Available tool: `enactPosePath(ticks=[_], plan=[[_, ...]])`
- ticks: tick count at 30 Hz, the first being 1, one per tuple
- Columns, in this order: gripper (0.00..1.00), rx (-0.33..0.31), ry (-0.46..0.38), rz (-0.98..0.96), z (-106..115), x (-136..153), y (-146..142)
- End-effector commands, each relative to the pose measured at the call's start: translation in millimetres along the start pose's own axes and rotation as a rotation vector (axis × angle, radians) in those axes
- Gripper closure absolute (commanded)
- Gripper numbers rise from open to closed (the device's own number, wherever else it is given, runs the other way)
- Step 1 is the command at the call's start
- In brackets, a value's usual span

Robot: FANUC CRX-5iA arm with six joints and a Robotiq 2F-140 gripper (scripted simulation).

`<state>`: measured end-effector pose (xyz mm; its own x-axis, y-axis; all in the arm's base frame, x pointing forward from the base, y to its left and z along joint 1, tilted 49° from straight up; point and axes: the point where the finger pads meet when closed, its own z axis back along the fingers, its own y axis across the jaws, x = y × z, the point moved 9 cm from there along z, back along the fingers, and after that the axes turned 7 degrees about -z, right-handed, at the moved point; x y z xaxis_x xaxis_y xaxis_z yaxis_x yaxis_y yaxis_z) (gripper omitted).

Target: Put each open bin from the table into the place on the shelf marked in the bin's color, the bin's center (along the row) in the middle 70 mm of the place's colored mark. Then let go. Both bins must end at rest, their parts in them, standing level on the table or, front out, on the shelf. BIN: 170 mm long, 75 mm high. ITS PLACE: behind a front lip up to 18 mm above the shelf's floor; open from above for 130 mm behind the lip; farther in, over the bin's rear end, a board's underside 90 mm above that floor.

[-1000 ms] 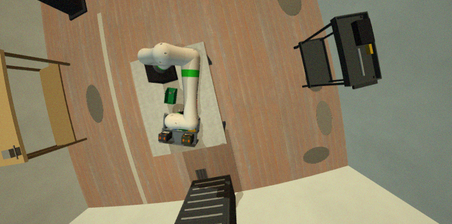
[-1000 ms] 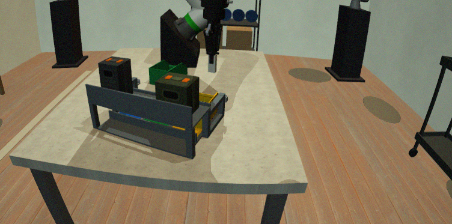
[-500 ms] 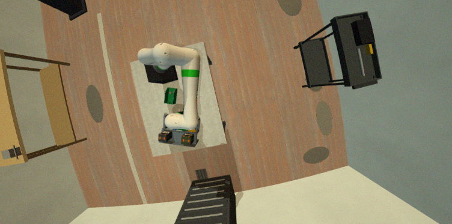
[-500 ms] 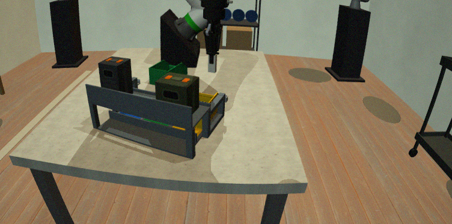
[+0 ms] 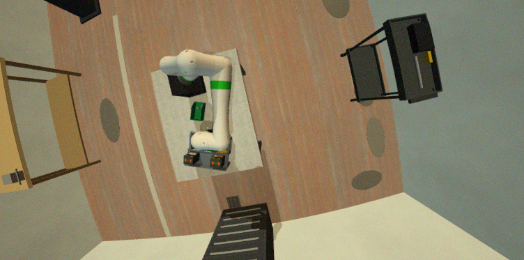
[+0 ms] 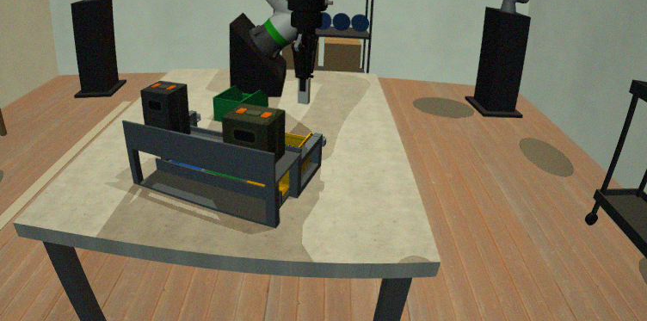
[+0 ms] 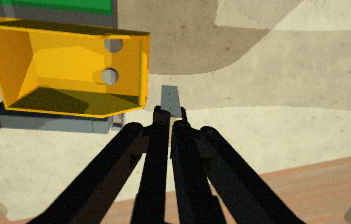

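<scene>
While the yellow bin, with two round parts in it, sits in the shelf at the yellow-marked end, the green bin stands on the table behind the shelf as seen from the exterior view. The gripper points downward just beside the yellow bin's outer end, its fingers together with nothing between them. The step in hand is judged to be seating the yellow bin, probably by pushing its end with the closed fingertips; whether it is fully behind the lip cannot be told. The next move calls for a level push along the bin's length, if any is still needed, then withdrawal and transfer to the green bin. Excess force could tilt the bin or shift the shelf. Two dark cases with orange marks stand on the shelf's upper board. The tabletop is pale and mottled, crossed by shadows. Around it extend a plank floor, a dark cart and black pedestals.
</scene>
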<state>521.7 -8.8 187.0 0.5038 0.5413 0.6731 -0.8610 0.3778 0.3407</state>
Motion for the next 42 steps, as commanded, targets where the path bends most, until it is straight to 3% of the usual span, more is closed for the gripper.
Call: enactPosePath(ticks=[1,16,42], plan=[[1.0,0.0,0.0,0.0,0,0,0],[1.0,0.0,0.001,-0.001,-13,0,0],[1.0,0.0,0.001,-0.001,-85,1,0]])
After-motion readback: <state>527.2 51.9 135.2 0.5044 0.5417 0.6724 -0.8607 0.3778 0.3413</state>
